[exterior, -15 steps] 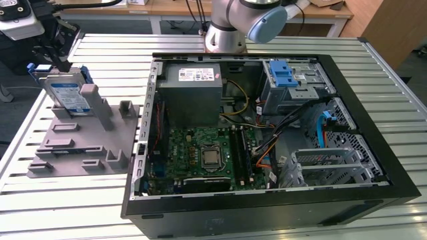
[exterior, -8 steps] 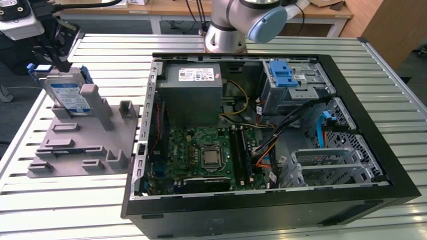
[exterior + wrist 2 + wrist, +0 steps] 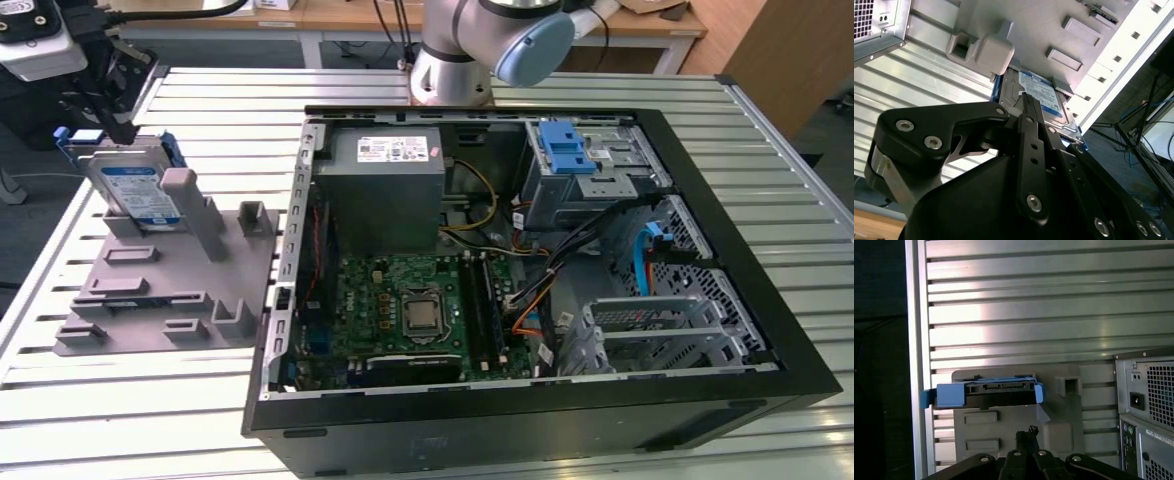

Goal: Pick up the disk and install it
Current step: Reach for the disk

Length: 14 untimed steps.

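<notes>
The disk (image 3: 134,190) stands on edge in a slot at the far end of a grey holder (image 3: 147,300), at the exterior view's left. It is a silver drive with a blue-and-white label, clipped in a blue bracket. My gripper (image 3: 114,125) hangs just above the disk's upper edge, not touching it. In the second wrist view the gripper (image 3: 1026,100) points at the disk (image 3: 1041,95). The first wrist view shows the gripper (image 3: 1027,432) with its tips together and nothing between them, a short way from the disk (image 3: 986,394).
An open black computer case (image 3: 534,420) lies on the slatted metal table (image 3: 134,410), to the right of the holder in the exterior view. Inside are a grey power-supply box (image 3: 387,190), a motherboard (image 3: 414,310) and a blue-latched drive cage (image 3: 567,150). The arm's base (image 3: 454,60) stands behind the case.
</notes>
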Each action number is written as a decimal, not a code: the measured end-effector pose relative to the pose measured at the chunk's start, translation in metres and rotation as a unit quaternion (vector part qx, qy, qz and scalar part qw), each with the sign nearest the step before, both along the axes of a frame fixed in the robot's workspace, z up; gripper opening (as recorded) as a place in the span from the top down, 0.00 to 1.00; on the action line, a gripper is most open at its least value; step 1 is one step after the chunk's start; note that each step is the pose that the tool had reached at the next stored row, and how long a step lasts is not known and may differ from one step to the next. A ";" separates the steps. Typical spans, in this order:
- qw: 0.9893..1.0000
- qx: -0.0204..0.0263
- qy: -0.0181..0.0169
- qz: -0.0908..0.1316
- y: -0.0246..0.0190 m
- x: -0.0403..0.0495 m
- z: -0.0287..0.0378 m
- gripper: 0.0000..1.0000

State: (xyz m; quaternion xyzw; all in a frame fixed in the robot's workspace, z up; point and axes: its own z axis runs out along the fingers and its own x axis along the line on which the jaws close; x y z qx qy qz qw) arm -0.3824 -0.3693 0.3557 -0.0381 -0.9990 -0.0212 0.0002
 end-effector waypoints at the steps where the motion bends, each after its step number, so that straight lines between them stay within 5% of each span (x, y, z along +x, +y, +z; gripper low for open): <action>1: 1.000 0.000 0.000 0.000 0.0000 -0.0001 0.0000 0.89; 14: 1.000 0.000 0.000 0.000 0.0046 -0.0085 -0.0002 0.89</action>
